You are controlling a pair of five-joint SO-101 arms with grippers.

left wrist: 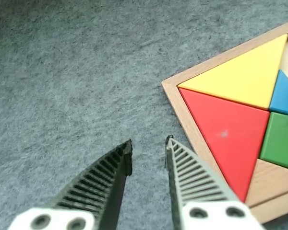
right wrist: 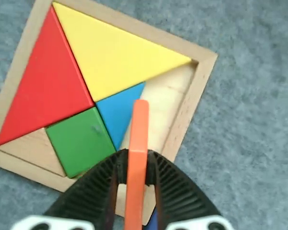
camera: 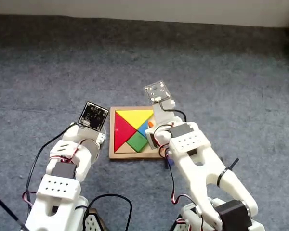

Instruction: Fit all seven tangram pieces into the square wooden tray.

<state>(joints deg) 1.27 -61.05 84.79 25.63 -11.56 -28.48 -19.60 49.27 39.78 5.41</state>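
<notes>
Five pieces lie flat in the square wooden tray (camera: 111, 134): yellow triangle (camera: 134, 118) at 12 o'clock, red triangle (camera: 121, 130) at 9, green square (camera: 137, 141) at 6, plain wood triangle at 7, small blue triangle (camera: 143, 129) in the middle. Bare wood shows along the 3 o'clock edge. The right gripper (right wrist: 136, 153) pinches an orange piece (right wrist: 139, 120) standing on its thin edge over that gap. The left gripper (left wrist: 149, 142) is open over the grey carpet (left wrist: 62, 72), just beside the tray's 9 o'clock edge.

Grey carpet (camera: 221, 72) stretches back to a pale wall (camera: 183, 9).
</notes>
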